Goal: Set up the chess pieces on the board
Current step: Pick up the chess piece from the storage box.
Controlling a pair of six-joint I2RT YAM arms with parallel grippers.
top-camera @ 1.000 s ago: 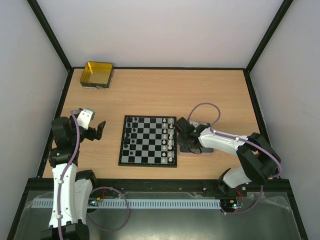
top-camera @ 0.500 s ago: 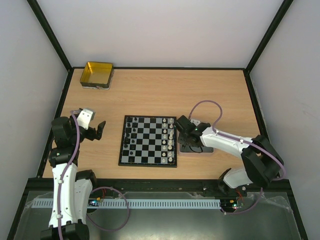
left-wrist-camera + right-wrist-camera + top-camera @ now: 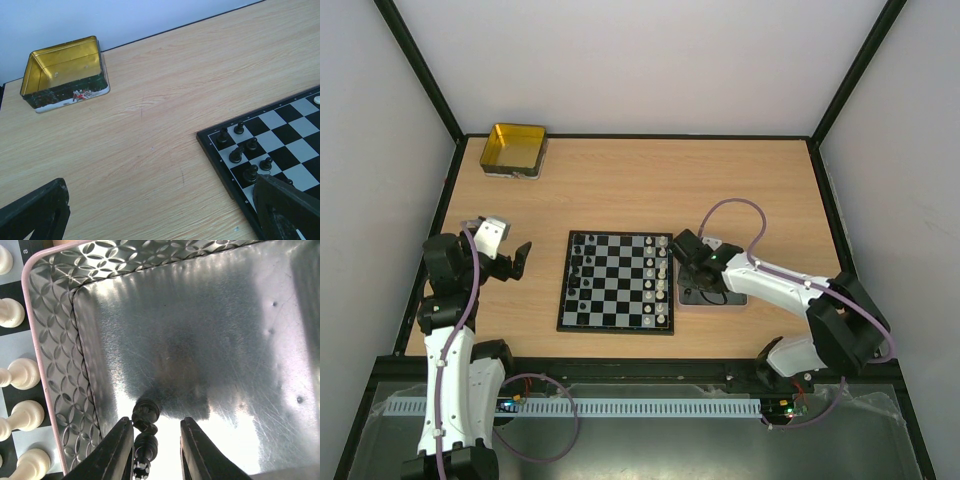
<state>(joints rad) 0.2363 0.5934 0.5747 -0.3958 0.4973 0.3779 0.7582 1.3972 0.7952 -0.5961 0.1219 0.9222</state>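
Observation:
The board (image 3: 616,281) lies mid-table, with black chess pieces (image 3: 580,268) along its left columns and white pieces (image 3: 661,280) along its right columns. My right gripper (image 3: 698,283) is down inside the grey metal tray (image 3: 732,297) right of the board. In the right wrist view its fingers (image 3: 116,452) are open around a black piece (image 3: 145,432) lying on the tray floor, close against the left finger. My left gripper (image 3: 510,262) is open and empty, above bare table left of the board. The left wrist view shows the board's corner (image 3: 216,150) with black pieces (image 3: 251,145).
A gold-yellow tin (image 3: 514,150) stands at the back left, also in the left wrist view (image 3: 65,70). The tray's patterned wall (image 3: 55,340) is close to my right gripper's left finger. White pieces (image 3: 20,374) stand just beyond that wall.
The right arm's elbow has shifted slightly to the right while its gripper stays in the tray. The left arm has not moved.

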